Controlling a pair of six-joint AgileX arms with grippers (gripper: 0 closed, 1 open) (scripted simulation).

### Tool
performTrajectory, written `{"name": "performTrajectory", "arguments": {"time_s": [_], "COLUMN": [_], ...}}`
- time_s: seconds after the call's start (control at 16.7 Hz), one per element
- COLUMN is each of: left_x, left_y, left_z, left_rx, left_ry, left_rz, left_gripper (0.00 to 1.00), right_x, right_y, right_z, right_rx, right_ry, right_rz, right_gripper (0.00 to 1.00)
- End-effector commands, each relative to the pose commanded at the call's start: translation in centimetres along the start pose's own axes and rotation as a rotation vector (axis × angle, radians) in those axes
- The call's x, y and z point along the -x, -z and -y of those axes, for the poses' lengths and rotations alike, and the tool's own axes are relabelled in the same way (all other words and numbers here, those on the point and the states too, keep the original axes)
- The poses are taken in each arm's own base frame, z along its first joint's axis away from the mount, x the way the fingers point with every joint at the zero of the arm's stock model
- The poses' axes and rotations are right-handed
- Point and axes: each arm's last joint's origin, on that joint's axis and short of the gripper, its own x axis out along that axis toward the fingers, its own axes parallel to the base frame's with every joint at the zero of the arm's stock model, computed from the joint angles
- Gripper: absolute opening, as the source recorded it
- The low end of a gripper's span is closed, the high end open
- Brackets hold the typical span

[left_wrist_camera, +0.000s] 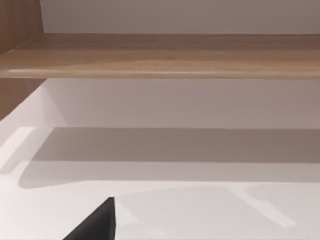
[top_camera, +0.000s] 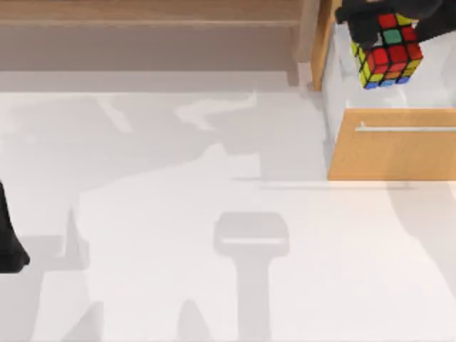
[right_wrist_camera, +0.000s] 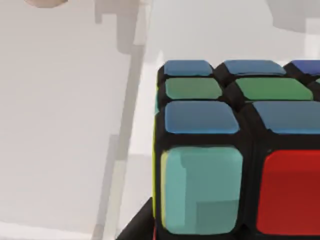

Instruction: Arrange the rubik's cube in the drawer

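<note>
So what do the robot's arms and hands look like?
What shows of them is plain black with no markings, stripes or cables. The right gripper is a dark, blocky shape at the top view's upper right. The left arm is a black, slanted piece at the left edge, and the left wrist view catches a black wedge of it.

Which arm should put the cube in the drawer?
Right. Its gripper already holds the cube over the open drawer. The left arm sits far off at the table's left edge.
</note>
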Motion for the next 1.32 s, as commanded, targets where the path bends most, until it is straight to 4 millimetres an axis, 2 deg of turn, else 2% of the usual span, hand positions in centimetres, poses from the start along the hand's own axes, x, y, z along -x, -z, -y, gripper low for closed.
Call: {"name": "performTrajectory", "arguments": {"time_s": [0.12,0.24,0.3,0.36,0.66,1.32], "left_x": [0.0,0.0,0.0,0.0,0.0,0.0], "left_y": [0.0,0.0,0.0,0.0,0.0,0.0], "left_z": [0.0,0.0,0.0,0.0,0.0,0.0], "left_rx": [0.000,0.000,0.000,0.000,0.000,0.000], "left_ry": [0.000,0.000,0.000,0.000,0.000,0.000], "left_rz": [0.000,0.000,0.000,0.000,0.000,0.000], "left_gripper": [1.00,1.00,1.00,1.00,1.00,1.00], "right_x": [-4.4,-7.8,-8.7,-9.2,-9.2,-9.2], "right_y": [0.0,0.6,0.9,1.0,1.0,1.0], "right_z": [3.3,5.0,5.4,5.5,5.5,5.5], "right_rx": [-0.092,-0.149,-0.162,-0.168,-0.168,-0.168], "right_ry": [-0.012,-0.031,-0.037,-0.041,-0.041,-0.041], "right_rz": [-0.144,-0.257,-0.289,-0.306,-0.306,-0.306], "right_gripper": [0.00,0.00,0.00,0.00,0.00,0.83]}}
